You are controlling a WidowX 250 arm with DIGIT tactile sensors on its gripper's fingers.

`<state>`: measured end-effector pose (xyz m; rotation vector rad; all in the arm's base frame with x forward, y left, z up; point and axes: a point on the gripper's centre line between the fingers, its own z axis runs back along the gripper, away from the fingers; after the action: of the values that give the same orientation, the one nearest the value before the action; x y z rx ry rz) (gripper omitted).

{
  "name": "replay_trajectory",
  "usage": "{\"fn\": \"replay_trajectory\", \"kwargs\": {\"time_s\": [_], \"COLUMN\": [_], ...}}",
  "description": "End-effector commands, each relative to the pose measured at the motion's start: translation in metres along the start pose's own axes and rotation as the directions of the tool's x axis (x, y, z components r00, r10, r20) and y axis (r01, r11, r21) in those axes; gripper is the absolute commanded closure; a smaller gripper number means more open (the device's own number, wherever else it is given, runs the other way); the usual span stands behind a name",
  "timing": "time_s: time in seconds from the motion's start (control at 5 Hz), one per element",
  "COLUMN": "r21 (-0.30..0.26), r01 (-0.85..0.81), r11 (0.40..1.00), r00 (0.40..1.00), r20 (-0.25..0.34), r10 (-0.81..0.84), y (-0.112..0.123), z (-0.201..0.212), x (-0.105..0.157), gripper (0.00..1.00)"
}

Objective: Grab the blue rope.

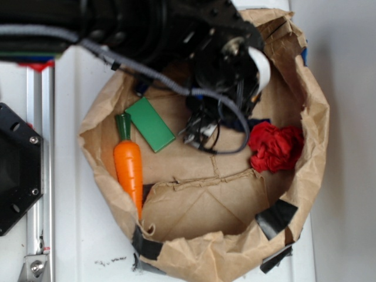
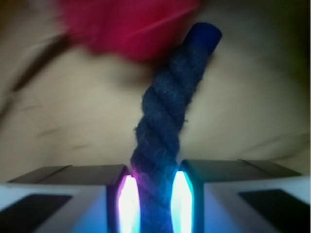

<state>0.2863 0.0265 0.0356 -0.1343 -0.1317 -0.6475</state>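
Observation:
The blue rope (image 2: 170, 97) is a thick navy twisted strand that runs up from between my fingers toward a red cloth (image 2: 126, 24). Both lit pads of my gripper (image 2: 153, 194) press on its sides, so the gripper is shut on it. In the exterior view the gripper (image 1: 201, 130) hangs below the black arm inside the paper bag. A dark stretch of the rope (image 1: 239, 119) shows between it and the red cloth (image 1: 276, 147). The rest of the rope is hidden under the arm.
The crumpled brown paper bag (image 1: 308, 176) walls in the work area, with black tape (image 1: 276, 217) on its rim. A toy carrot (image 1: 129, 164) and a green block (image 1: 151, 123) lie at the left inside. A grey cable (image 1: 147, 73) trails from the arm.

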Motion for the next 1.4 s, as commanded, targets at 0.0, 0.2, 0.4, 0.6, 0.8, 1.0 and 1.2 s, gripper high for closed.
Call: {"fn": "replay_trajectory", "kwargs": {"time_s": [0.0, 0.2, 0.4, 0.6, 0.8, 1.0, 1.2], "r21": [0.045, 0.077, 0.117, 0.106, 0.107, 0.119, 0.133], "r01": [-0.119, -0.286, -0.452, -0.612, -0.632, -0.624, -0.617], "r11": [0.992, 0.955, 0.884, 0.784, 0.768, 0.772, 0.775], "r00": [0.991, 0.957, 0.892, 0.791, 0.775, 0.781, 0.787], "r20": [0.06, 0.064, 0.052, 0.058, 0.075, 0.102, 0.123], "r10": [0.116, 0.282, 0.449, 0.609, 0.628, 0.616, 0.605], "y": [-0.047, -0.094, -0.12, -0.109, -0.097, -0.086, -0.064], "z": [0.076, 0.108, 0.121, 0.136, 0.139, 0.14, 0.143], "x": [0.025, 0.042, 0.049, 0.037, 0.029, 0.018, 0.016], "gripper": [1.0, 1.0, 1.0, 1.0, 1.0, 1.0, 1.0]}}
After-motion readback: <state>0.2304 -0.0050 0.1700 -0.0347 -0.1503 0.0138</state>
